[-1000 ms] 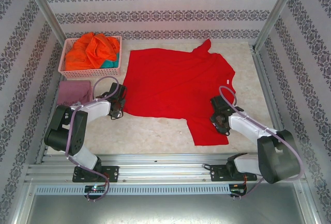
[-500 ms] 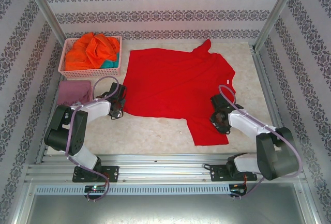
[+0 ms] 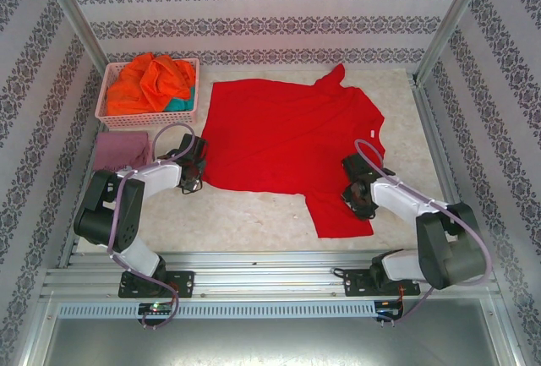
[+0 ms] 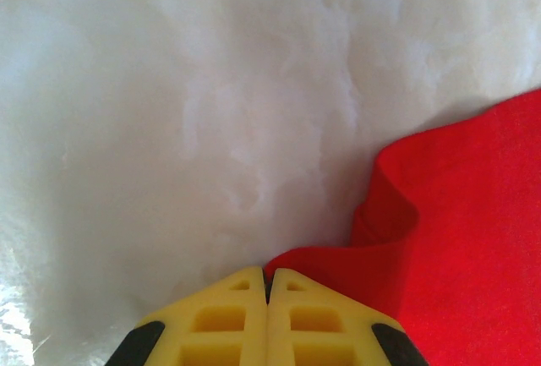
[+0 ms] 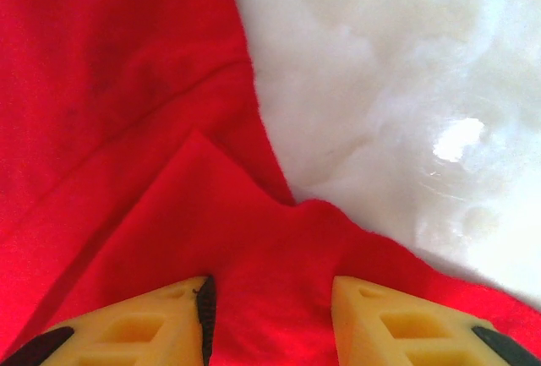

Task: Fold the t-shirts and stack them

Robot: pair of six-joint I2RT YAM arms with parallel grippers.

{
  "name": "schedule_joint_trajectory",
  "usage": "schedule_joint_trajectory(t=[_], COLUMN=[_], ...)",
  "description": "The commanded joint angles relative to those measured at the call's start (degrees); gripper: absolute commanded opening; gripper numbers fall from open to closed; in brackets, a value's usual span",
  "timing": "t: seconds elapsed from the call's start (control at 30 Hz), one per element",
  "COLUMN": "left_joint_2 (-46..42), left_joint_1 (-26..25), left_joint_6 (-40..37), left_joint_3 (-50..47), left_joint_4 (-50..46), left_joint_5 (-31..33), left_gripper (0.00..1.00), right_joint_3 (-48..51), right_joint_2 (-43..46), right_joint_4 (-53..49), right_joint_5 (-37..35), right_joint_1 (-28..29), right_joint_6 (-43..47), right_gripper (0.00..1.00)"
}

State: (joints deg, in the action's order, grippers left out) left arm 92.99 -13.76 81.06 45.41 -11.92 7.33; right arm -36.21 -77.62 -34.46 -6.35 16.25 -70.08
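A bright red t-shirt [image 3: 292, 138] lies spread flat over the middle of the white table [image 3: 245, 218], with one sleeve pointing toward the near edge. My left gripper [image 3: 193, 178] sits at the shirt's near-left corner. In the left wrist view its yellow fingers [image 4: 228, 315] are pressed together, and the red t-shirt's edge [image 4: 473, 239] rises in a small wave right at the tips of the left gripper [image 4: 267, 275]. My right gripper [image 3: 359, 200] rests on the near-right sleeve. The right gripper [image 5: 269, 298] stands open, its fingers [image 5: 397, 324] astride bunched red cloth [image 5: 169, 87].
A pink lattice basket [image 3: 108, 117] at the back left holds orange [image 3: 148, 79] and teal [image 3: 176, 105] shirts. A folded maroon shirt [image 3: 118, 150] lies just in front of it, beside my left arm. Metal frame posts and patterned walls close in the table.
My right gripper has crept a little left and farther onto the sleeve, its jaws narrowing slightly. The left gripper and the shirt have stayed put.
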Motion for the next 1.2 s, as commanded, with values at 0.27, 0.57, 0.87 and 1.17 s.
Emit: schedule_joint_trajectory(t=[0.27,0.57,0.87,1.17], left_joint_2=[1.15,-0.46,-6.2,-8.44], left_joint_1=[0.66,1.34,1.28,1.32], left_joint_6=[0.17,-0.89,-3.65,-4.09], left_joint_3=[-2.87,-3.4,-0.81,3.92], left_joint_4=[-2.16,-2.03,-4.34,-6.54], left_joint_5=[-2.5,-2.62,-0.46,-0.65], left_gripper=[0.0,0.0,0.0,0.0], right_joint_3=[-1.29,-0.27,-0.83,-3.89], right_joint_2=[-2.21,5.41,19.92,26.82], right_joint_4=[-3.61,-5.85,-11.12,-11.43], right_joint_5=[2.45,-1.68,-12.23,-18.76], right_joint_1=[1.26,2.01,5.59,6.78], right_joint_6=[1.23,-1.22,-5.59,-7.07], right_gripper=[0.08,0.0,0.0,0.0])
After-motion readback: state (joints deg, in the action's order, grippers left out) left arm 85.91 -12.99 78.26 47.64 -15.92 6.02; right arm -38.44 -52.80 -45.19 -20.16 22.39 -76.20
